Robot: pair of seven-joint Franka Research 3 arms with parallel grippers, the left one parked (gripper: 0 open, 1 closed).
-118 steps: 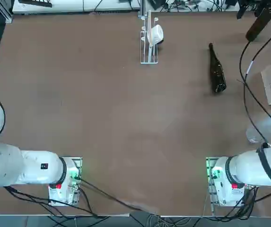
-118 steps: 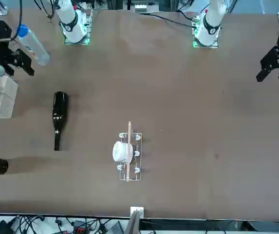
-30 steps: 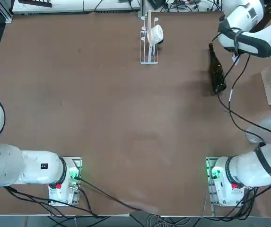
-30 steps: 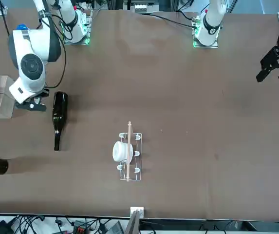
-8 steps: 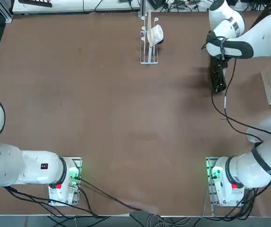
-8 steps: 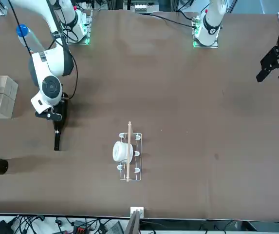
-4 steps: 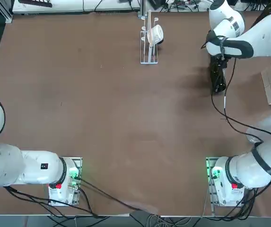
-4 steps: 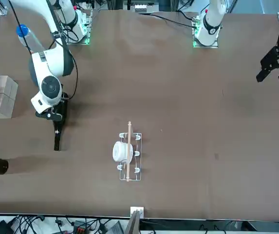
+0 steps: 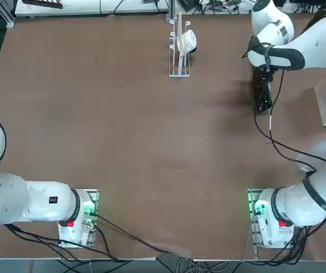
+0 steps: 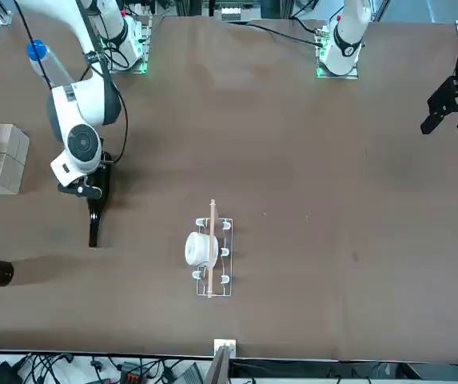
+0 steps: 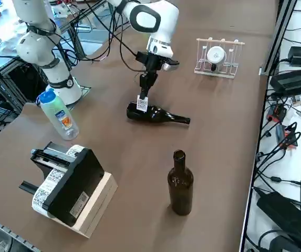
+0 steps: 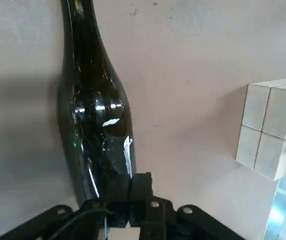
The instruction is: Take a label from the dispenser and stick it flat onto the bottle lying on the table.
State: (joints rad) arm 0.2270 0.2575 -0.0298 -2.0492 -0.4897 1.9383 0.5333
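Observation:
The dark glass bottle [image 11: 158, 115] lies on its side near the table's right edge, neck pointing away from the robot [image 9: 263, 98]. My right gripper [image 11: 144, 94] hangs at a tilt over the bottle's thick body, shut on a small white printed label [image 11: 142, 105]. The label's lower edge reaches the glass. In the wrist view the shut fingers [image 12: 131, 181] sit just above the bottle [image 12: 95, 115], with a white sliver of label [image 12: 128, 150] against it. The rack [image 9: 180, 48], a clear frame with a white mug, stands at the far middle edge [image 11: 218, 56].
A black label printer on a wooden block [image 11: 69, 186] sits at the right edge with a printed strip hanging out. A clear plastic bottle with a blue cap [image 11: 58, 113] stands beside it. A second dark bottle [image 11: 180, 184] stands upright nearby.
Earlier the right arm came down to the lying bottle. Over the last second it has barely moved and stays shut on the label.

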